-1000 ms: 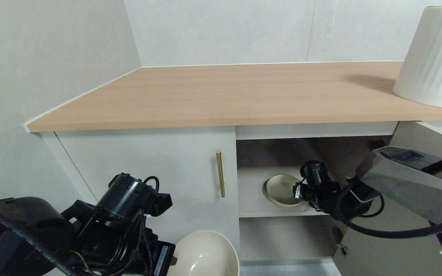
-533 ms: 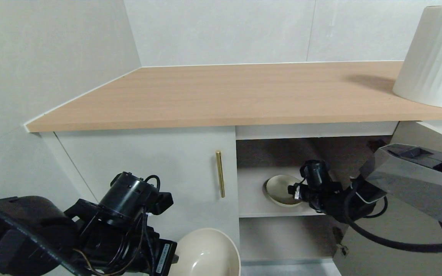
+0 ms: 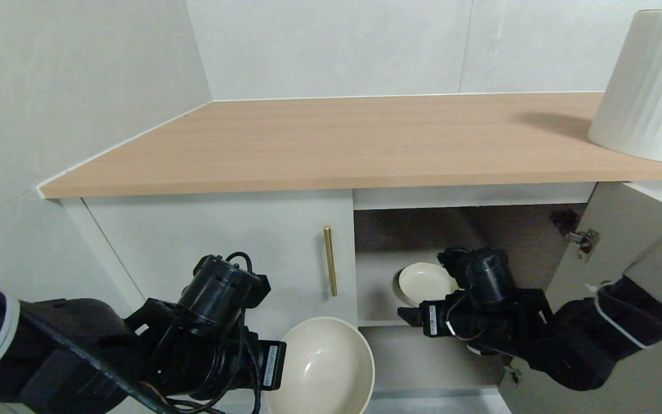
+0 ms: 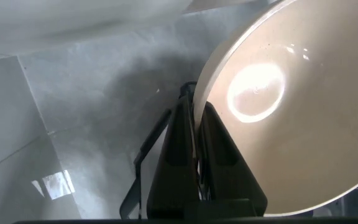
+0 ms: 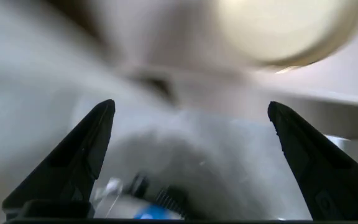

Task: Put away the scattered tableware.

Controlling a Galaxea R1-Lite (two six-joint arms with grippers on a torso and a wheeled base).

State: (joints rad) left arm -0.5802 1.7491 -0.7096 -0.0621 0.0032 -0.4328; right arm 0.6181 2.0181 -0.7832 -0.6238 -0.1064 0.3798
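Observation:
A large cream bowl (image 3: 322,368) hangs low in front of the cabinet, beside the shut left door. My left gripper (image 3: 278,368) is shut on its rim; in the left wrist view the fingers (image 4: 180,134) pinch the edge of the large bowl (image 4: 291,112). A smaller cream bowl (image 3: 424,282) rests on the upper shelf (image 3: 374,287) inside the open cabinet. My right gripper (image 5: 191,109) stands open and holds nothing. It is just outside the shelf, with the small bowl (image 5: 284,31) blurred ahead of it.
A wooden countertop (image 3: 337,144) runs above the cabinet, with a white ribbed vessel (image 3: 650,86) at its right end. The left door has a gold handle (image 3: 328,267). The right door (image 3: 612,259) stands swung open. A lower shelf (image 3: 423,359) lies beneath the upper one.
My right arm has drawn back out of the cabinet, away from the small bowl left on the shelf. My left arm has carried the large bowl a little to the right.

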